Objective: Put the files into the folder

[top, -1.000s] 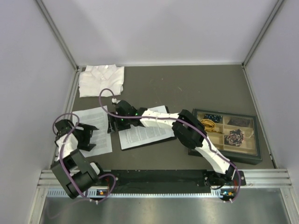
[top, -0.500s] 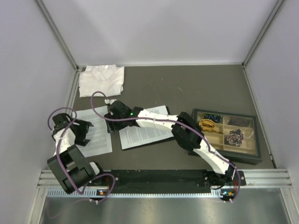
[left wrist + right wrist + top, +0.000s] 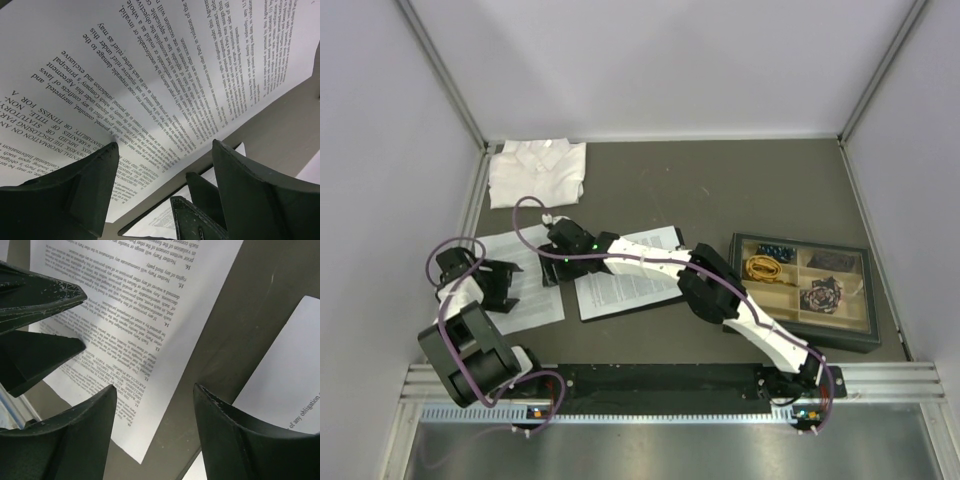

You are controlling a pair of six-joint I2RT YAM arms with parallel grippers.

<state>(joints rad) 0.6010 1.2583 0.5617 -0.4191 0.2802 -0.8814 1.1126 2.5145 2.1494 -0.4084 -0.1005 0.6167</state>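
Note:
One printed sheet (image 3: 530, 285) lies at the left of the table. My left gripper (image 3: 492, 285) hovers over it, open and empty. In the left wrist view the sheet (image 3: 165, 70) fills the upper part, with my left gripper (image 3: 165, 145) open below it. A second sheet (image 3: 625, 275) lies on the black folder (image 3: 642, 306), of which only a thin near edge shows. My right gripper (image 3: 550, 268) reaches far left, between the two sheets, open and empty. In the right wrist view my right gripper (image 3: 155, 387) is over the left sheet's corner (image 3: 130, 305), and the second sheet (image 3: 285, 370) is on the right.
A folded white shirt (image 3: 537, 170) lies at the back left. A dark-framed tray (image 3: 868, 300) of small items stands at the right. The right arm stretches across the folder. Side walls close in the table.
My right gripper has moved left, off the folder's end toward the left sheet. My left gripper has shifted a little left over its sheet. Both have stayed open.

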